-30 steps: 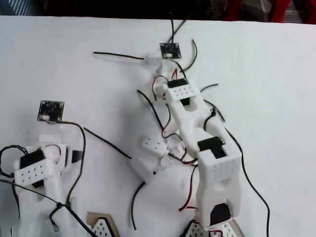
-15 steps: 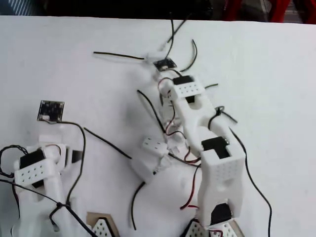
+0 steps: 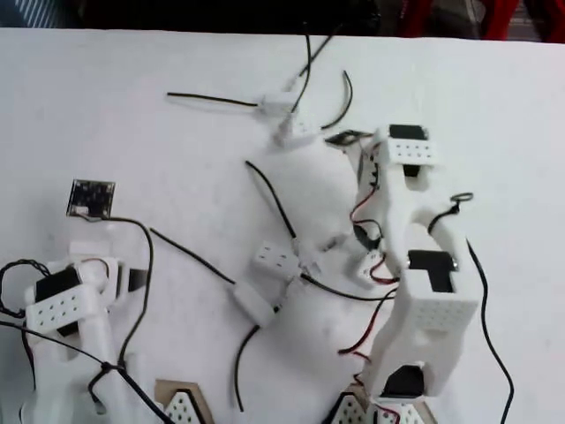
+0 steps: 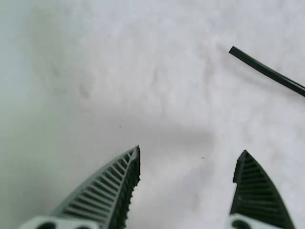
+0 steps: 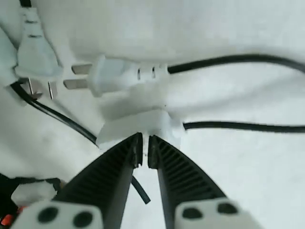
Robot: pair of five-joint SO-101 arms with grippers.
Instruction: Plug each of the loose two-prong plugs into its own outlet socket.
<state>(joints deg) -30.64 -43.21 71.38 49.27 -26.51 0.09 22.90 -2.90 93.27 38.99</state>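
Observation:
Two white two-prong plugs (image 5: 116, 74) (image 5: 34, 56) lie on the table with bare prongs, just beyond my right gripper (image 5: 144, 143). Its dark fingers are shut, with nothing seen between them. A white connector block (image 5: 138, 126) on a black cable lies right at the fingertips. From above, the right gripper (image 3: 341, 139) sits beside the plugs (image 3: 297, 132) (image 3: 277, 103) at the far middle. Two white outlet sockets (image 3: 275, 261) (image 3: 253, 302) lie in the table's centre. My left gripper (image 4: 190, 157) (image 3: 91, 198) stands open over bare table at the near left.
Black cables (image 3: 274, 199) run across the middle and far part of the table, and one cable end (image 4: 267, 71) lies ahead of the left gripper. Red and black arm wires (image 3: 366, 331) hang beside the right arm. The table's far left and far right are bare.
The right arm has swung to the right and drawn back, carrying its gripper from the far centre to beside the plugs. The plugs stayed where they were. The left arm kept still.

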